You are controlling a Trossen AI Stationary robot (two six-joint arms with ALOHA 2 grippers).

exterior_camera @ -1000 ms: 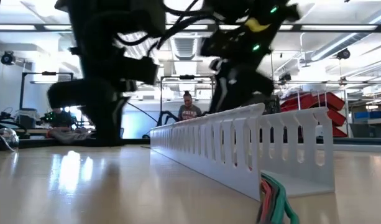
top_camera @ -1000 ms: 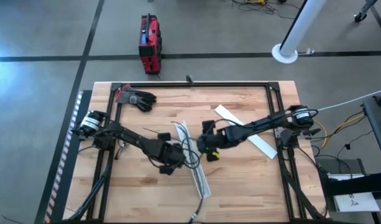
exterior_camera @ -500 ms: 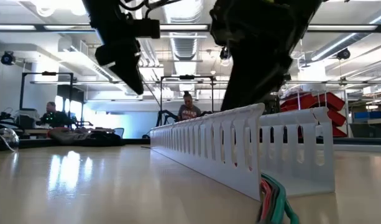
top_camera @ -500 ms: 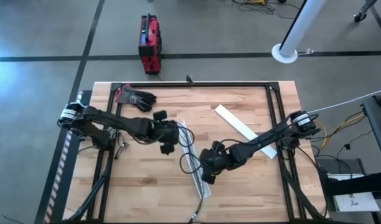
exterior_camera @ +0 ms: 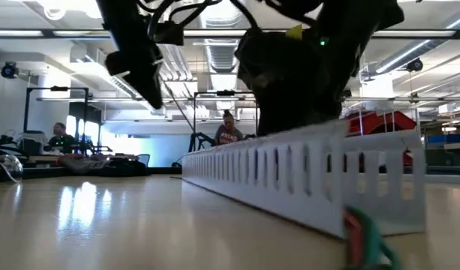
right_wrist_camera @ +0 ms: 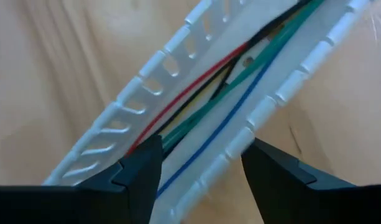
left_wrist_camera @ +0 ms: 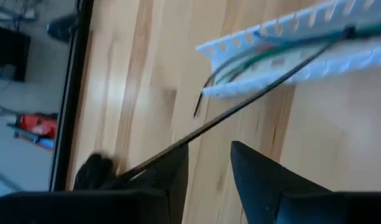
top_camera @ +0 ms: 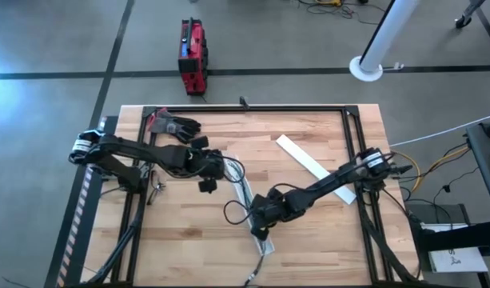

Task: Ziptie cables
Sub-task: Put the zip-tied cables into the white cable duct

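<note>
The white slotted channel (top_camera: 246, 192) lies slanting across the table's middle, with the cables (right_wrist_camera: 209, 99), red, green, blue and dark, running along inside it. A dark cable loop (top_camera: 231, 212) hangs from my right arm, left of the channel. My right gripper (right_wrist_camera: 202, 162) is open low over the channel's near half, one finger on each side of it. My left gripper (top_camera: 206, 178) is open beside the channel's far end. A straight dark zip tie runs from the channel past one of its fingertips (left_wrist_camera: 178, 158). My left gripper has the straight dark zip tie crossing the tip of one finger, outside the gap; whether the two touch, I cannot tell. My right gripper comes from above with a finger beside each slotted wall (right_wrist_camera: 146, 93) of the channel; whether a finger touches a wall, I cannot tell.
The channel's flat white lid (top_camera: 312, 168) lies to the right of the channel. Dark gloves (top_camera: 177, 126) sit at the far left corner. A black frame (top_camera: 252, 109) borders the table. Cable ends (exterior_camera: 361, 236) stick out of the channel's near end.
My right gripper has gone from the table's middle toward the near edge and down onto the channel. My left gripper has drawn back toward the far left. The channel's near end has shifted slightly, and my right arm's cable loop now hangs to its left.
</note>
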